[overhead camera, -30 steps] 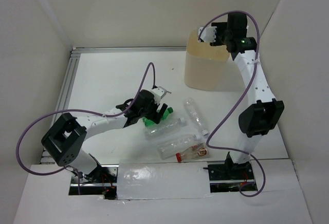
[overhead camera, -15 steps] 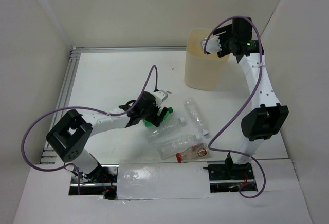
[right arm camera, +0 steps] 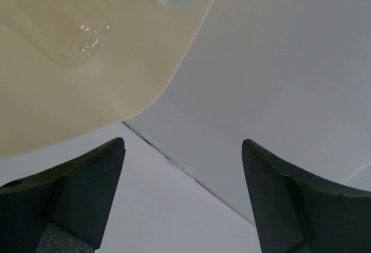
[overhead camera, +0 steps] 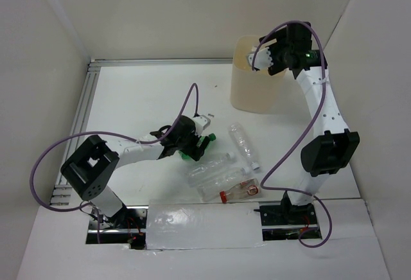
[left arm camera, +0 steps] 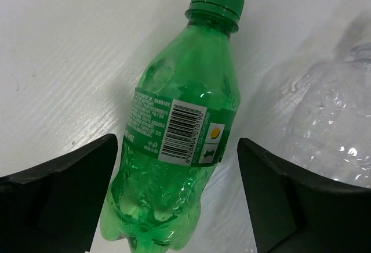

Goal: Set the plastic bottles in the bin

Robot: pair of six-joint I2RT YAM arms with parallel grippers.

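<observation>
Nearest the bases, a red-capped bottle (overhead camera: 239,192) and clear bottles (overhead camera: 215,176) lie on the table (overhead camera: 141,100). The left gripper (left arm camera: 179,189), fingers spread, straddles the lying green bottle (left arm camera: 177,143) without gripping. Beyond, the right gripper (overhead camera: 266,58) hangs over the bin (overhead camera: 247,97), fingers released and empty. A white-capped bottle (right arm camera: 93,32) lies inside the bin.
</observation>
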